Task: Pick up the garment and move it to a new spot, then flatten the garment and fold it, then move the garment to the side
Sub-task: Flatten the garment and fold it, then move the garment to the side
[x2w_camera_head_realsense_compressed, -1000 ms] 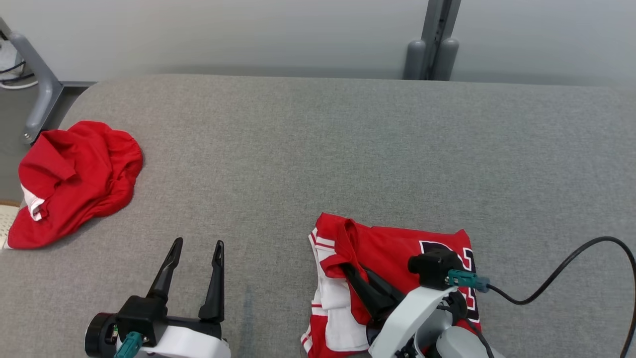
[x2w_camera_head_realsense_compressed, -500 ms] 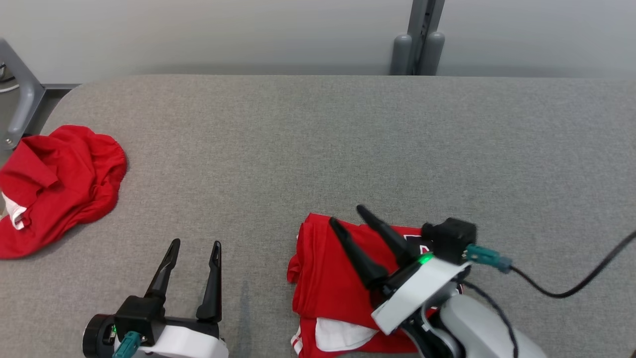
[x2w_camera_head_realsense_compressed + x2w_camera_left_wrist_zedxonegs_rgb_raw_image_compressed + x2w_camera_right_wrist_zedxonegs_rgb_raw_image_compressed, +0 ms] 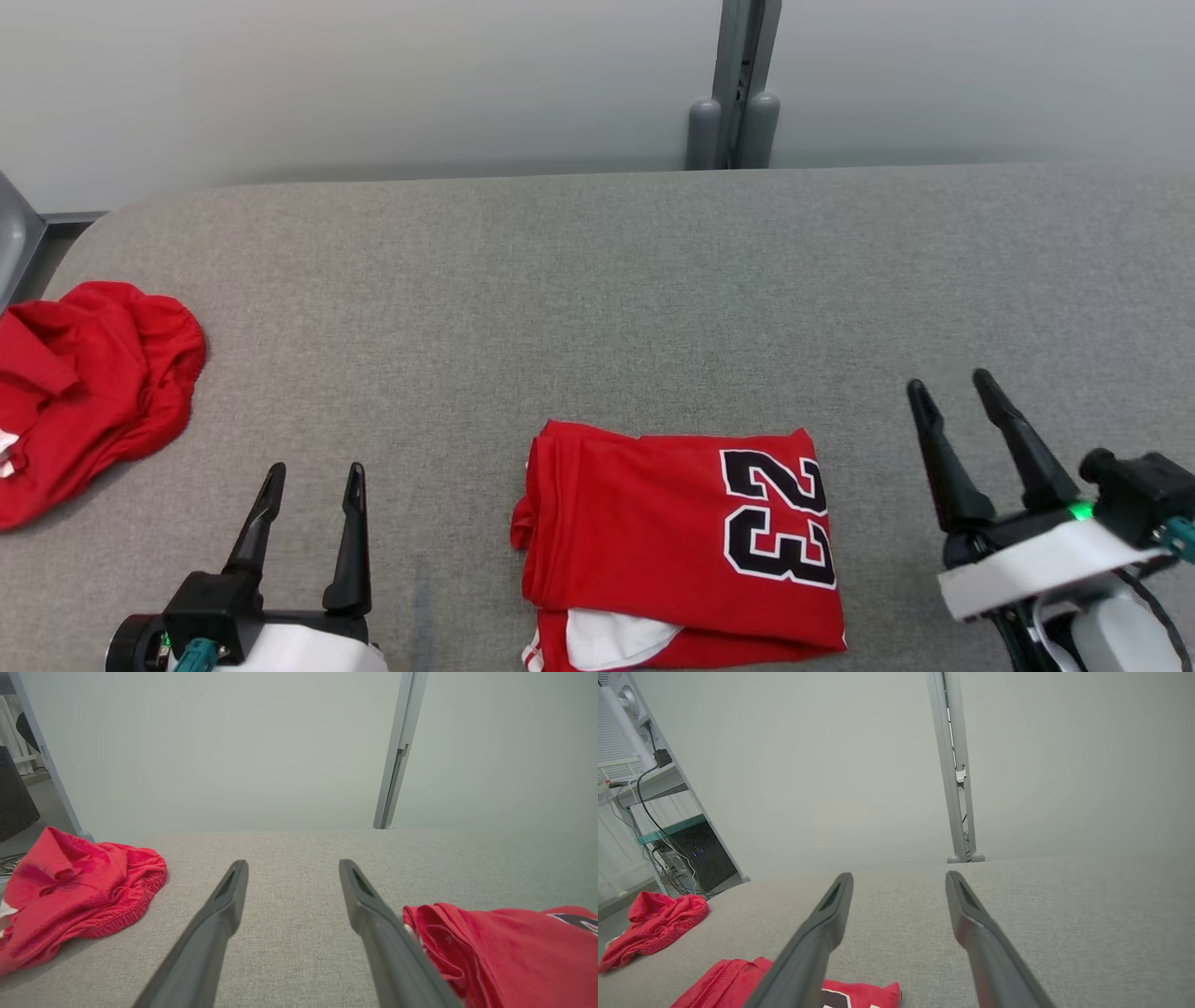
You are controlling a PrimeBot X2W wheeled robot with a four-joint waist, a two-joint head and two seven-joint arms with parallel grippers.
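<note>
A red jersey (image 3: 677, 546) with a black 23 lies folded into a rectangle at the table's near middle, a white strip peeking out at its front edge. Its left edge is in the left wrist view (image 3: 495, 947) and its far corner in the right wrist view (image 3: 859, 994). My left gripper (image 3: 314, 471) stands open, left of the jersey, with nothing between its fingers. To the jersey's right my right gripper (image 3: 948, 385) is open too and holds nothing.
A second red garment (image 3: 84, 392) lies crumpled at the grey table's (image 3: 597, 299) left edge, also in the left wrist view (image 3: 70, 891). A grey post (image 3: 733, 84) stands behind the table against a pale wall. Shelving with cables (image 3: 654, 826) is off to the left.
My right gripper let go of the jersey and drew back to its right side. The jersey now lies flat with the 23 showing. The camera has shifted; the left arm kept still.
</note>
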